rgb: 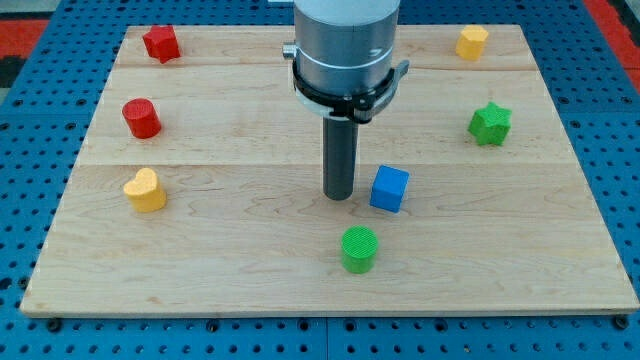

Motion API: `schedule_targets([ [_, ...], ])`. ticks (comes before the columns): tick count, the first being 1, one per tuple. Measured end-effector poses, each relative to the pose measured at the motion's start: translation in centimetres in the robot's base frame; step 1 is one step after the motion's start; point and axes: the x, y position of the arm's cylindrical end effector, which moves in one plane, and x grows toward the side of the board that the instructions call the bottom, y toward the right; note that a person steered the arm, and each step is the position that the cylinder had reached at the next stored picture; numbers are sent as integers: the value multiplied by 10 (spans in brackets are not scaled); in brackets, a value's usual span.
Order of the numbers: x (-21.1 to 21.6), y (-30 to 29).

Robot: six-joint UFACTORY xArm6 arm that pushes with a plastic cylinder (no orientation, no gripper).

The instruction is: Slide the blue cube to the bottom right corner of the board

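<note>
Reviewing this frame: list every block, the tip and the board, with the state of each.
blue cube: flat on board, just right of my tip, not yet in the corner
my tip: on board, close to the cube; contact unclear
green cylinder: upright
green star: flat
yellow block: top right
yellow heart: left
red cylinder: upright
red star: top left
board: level

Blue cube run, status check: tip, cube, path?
My tip just left of blue cube. Cube mid-board, far from bottom right corner. Green cylinder below it, beside the path.
</note>
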Motion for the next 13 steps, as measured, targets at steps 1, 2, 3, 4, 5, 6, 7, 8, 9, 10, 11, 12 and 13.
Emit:
schedule_targets([
  [1, -7, 15],
  [2, -7, 50],
  [3, -7, 74],
  [4, -7, 99],
  [5, -7, 127],
  [6, -7, 142],
  [7, -7, 142],
  [8, -7, 134],
  [9, -7, 133],
  [10, -2, 133],
  [11, 7, 133],
  [12, 19, 133],
  [13, 40, 142],
])
